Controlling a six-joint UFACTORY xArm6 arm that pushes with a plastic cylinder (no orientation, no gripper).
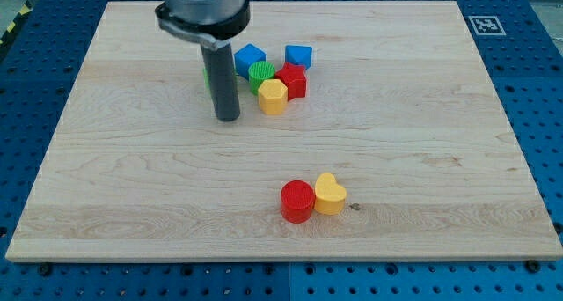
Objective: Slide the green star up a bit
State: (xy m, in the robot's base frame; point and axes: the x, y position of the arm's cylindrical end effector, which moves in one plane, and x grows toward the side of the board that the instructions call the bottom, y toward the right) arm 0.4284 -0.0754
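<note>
Blue pegboard is framing a pale wooden board (132, 204) that is filling most of the view and carrying all the blocks. Towards the view's left of the upper cluster, my tip (228, 119) is resting on the wood, with the dark rod rising straight up from it to the grey collar near the view's top. I have no jaws to open or close, and the rod is holding nothing. The green star (207, 76) is sitting almost wholly behind the rod, with only a thin green sliver peeking out at the rod's left edge, so whether it is touching the rod cannot be told. My tip is lying just below that sliver, towards the view's bottom.

Moving rightwards, a blue cube (251, 56) is sitting just beside the rod, with a green cylinder (260, 73) tucked against its lower side. A yellow hexagonal block (273, 97) is pressing against the green cylinder from below, and a red block (293, 80) is sitting against both. A second blue block (299, 55) is sitting above the red one.

Well apart, near the view's bottom, a red cylinder (297, 201) is touching a yellow heart-shaped block (331, 194) on its right.
</note>
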